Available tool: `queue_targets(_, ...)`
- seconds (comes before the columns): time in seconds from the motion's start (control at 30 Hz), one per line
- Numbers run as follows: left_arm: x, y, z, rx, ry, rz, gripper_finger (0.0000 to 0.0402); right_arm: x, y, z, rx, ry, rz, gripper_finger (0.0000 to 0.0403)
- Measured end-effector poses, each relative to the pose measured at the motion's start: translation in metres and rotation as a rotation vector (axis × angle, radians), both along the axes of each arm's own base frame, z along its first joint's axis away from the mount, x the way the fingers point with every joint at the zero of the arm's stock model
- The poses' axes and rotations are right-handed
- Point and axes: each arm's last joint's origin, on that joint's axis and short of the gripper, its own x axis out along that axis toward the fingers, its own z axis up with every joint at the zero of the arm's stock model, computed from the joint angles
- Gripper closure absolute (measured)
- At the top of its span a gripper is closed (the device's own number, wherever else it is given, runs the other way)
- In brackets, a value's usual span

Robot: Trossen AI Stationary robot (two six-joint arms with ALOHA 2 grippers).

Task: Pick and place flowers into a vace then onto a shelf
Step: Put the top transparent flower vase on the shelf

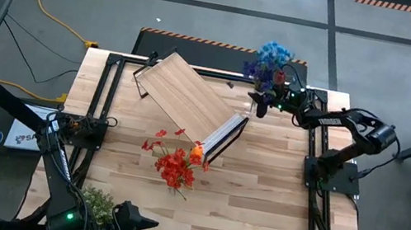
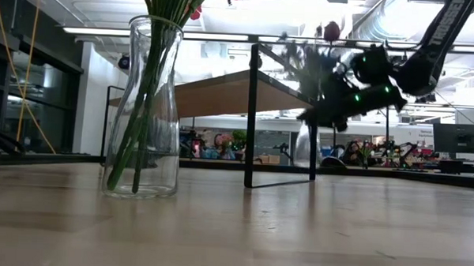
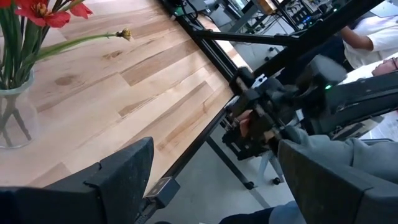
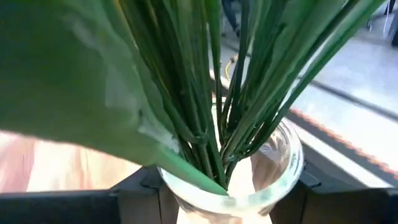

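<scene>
A clear glass vase [image 4: 292,168] with blue and purple flowers [image 1: 272,59] stands near the table's far right corner, its green stems [image 4: 211,93] filling the neck. My right gripper [image 4: 227,199] is shut on this vase [image 1: 259,101]. A second glass vase [image 2: 143,106] with red and orange flowers [image 1: 176,167] rests by its base on the table's middle. The shelf [image 1: 192,96] stands askew on its black frame behind it. My left gripper [image 3: 217,186] is open over the table's near left edge and touches nothing. My right gripper pinches the vase's neck just under the rim [image 4: 283,183] between its two fingers [image 4: 140,186]. It comes level from the table's right side. The vase stays upright, with the blooms above the fingers. Whether its base is on the table I cannot tell.
A bushy pale-green leafy clump [image 1: 98,199] lies at the near left corner beside my left arm [image 1: 72,211]. The black frame rails [image 1: 104,98] run along the table's sides. A person's grey clothing [image 3: 336,149] shows beyond the table's edge. Bare planks [image 1: 260,191] lie at the near right.
</scene>
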Motion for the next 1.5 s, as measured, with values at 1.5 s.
queue_targets(1.5, 0.000, 0.000, 0.000, 0.001, 0.001, 0.000, 0.0025, 0.230, -0.008, 0.211, -0.114, -0.113, 0.532, 0.0237)
